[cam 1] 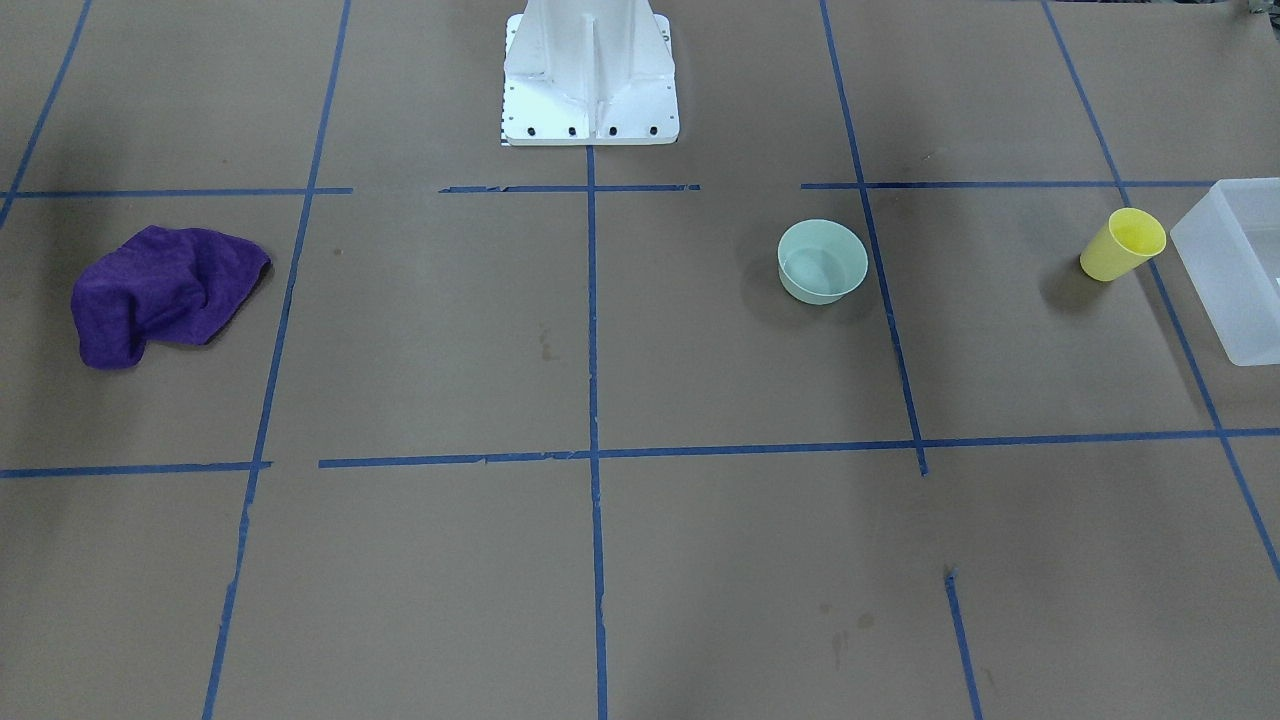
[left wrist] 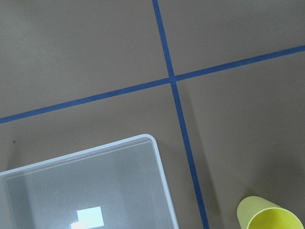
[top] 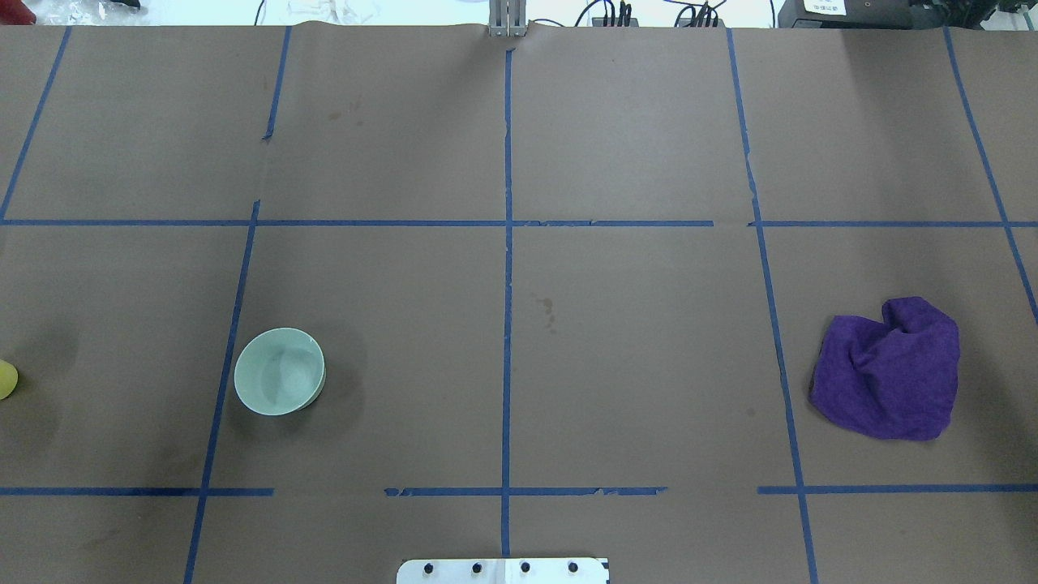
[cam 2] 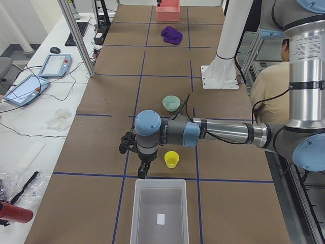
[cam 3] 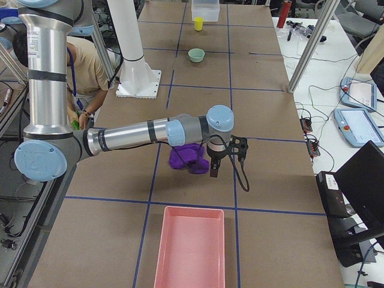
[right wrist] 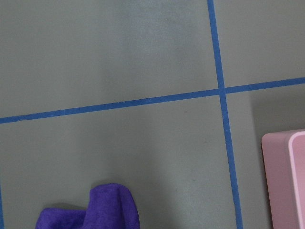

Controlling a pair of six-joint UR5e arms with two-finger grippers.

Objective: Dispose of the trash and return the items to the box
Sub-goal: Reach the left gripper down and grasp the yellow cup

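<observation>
The yellow cup (cam 1: 1122, 245) stands upright on its narrow base, mouth up and long axis vertical, just beside the box (cam 1: 1215, 275) but apart from it, off the corner of the box's short wall. The left side view shows the cup (cam 2: 171, 159) whole and part of the box (cam 2: 135, 213), with a white patch on the box's floor. The overhead view catches only a yellow sliver of the cup (top: 4, 379) at its edge, and the left wrist view cuts off part of the cup and part of the box. The mint bowl (cam 1: 822, 262) sits upright on the brown table (cam 1: 700, 560), farther from the box than the cup is. Only the side views show the arms. The left gripper (cam 2: 143, 170) hangs pointing down just past the box's short wall, next to the cup. I cannot tell how far its fingers are parted, but they hold nothing. At the table's end opposite the box, the purple cloth (top: 888, 369) lies crumpled. The right gripper (cam 3: 213, 168) points down at the cloth's edge, and its opening cannot be judged either. Beyond the cloth, farthest from the box, lies a pink bin (cam 3: 159, 252), seen only in the side and right wrist views.
</observation>
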